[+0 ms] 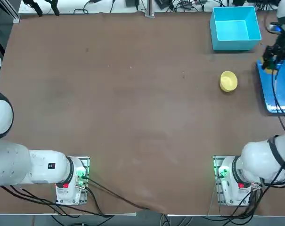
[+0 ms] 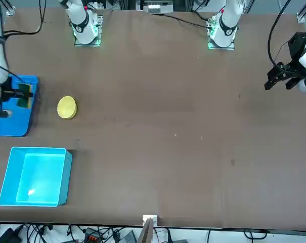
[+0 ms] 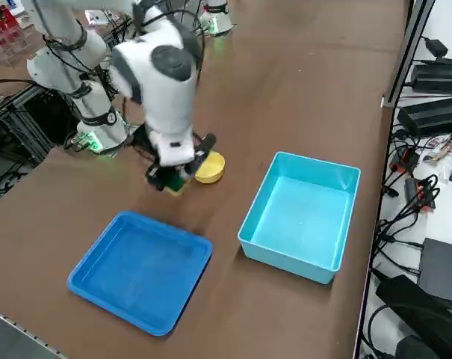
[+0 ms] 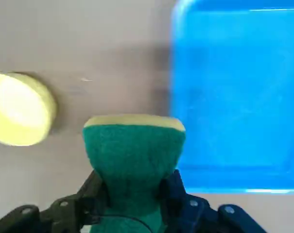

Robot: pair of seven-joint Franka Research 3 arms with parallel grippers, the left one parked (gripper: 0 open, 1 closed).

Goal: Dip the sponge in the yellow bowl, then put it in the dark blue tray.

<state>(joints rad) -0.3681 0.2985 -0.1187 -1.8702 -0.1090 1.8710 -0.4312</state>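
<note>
My right gripper (image 4: 134, 194) is shut on the sponge (image 4: 133, 145), a block with a green top over a yellow base. It hangs above the table between the yellow bowl (image 4: 19, 108) and the near edge of the dark blue tray (image 4: 234, 97). In the top view the gripper (image 1: 270, 62) sits at the tray's (image 1: 283, 89) far corner, right of the bowl (image 1: 228, 81). From the right side view the sponge (image 3: 178, 182) is close beside the bowl (image 3: 210, 167), with the tray (image 3: 136, 269) nearer the camera.
A deeper light cyan box (image 1: 235, 28) stands at the far right of the table, beyond the bowl and seen beside the tray as the box (image 3: 300, 217). Cables run along the table's far and right edges.
</note>
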